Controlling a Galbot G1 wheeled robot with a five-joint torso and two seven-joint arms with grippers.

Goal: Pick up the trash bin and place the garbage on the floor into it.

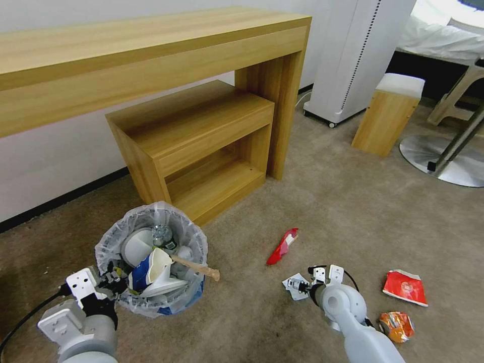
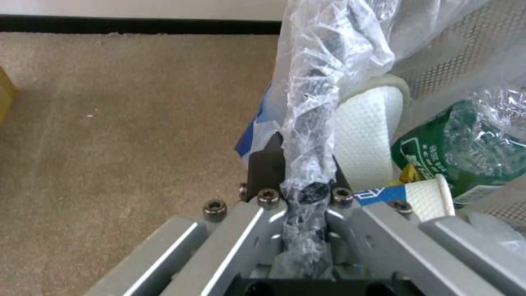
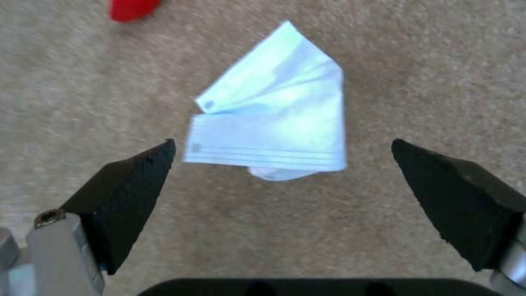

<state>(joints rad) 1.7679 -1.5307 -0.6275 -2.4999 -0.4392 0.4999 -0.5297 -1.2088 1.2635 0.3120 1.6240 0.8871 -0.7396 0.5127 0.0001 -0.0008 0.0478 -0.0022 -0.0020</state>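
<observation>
The trash bin [image 1: 151, 262], lined with a crinkly clear bag, stands low at the left of the head view, holding white slippers, a bottle and a wooden stick. My left gripper [image 1: 108, 285] is shut on the bin's bag-covered rim [image 2: 310, 135]. On the beige carpet floor [image 1: 327, 212] lies a folded pale-blue face mask. My right gripper [image 1: 306, 287] hovers over that mask [image 3: 279, 123], open, with its dark fingertips [image 3: 137, 181] on either side of it. More garbage lies around: a red packet [image 1: 282, 246], a red-white packet [image 1: 405, 287] and a crumpled orange packet [image 1: 397, 325].
A wooden desk [image 1: 151, 50] with a low shelf unit [image 1: 196, 146] stands behind the bin. A wooden stool [image 1: 388, 115], a white appliance [image 1: 353, 55] and a round metal chair base [image 1: 443, 161] stand at the right rear. Open carpet lies between them.
</observation>
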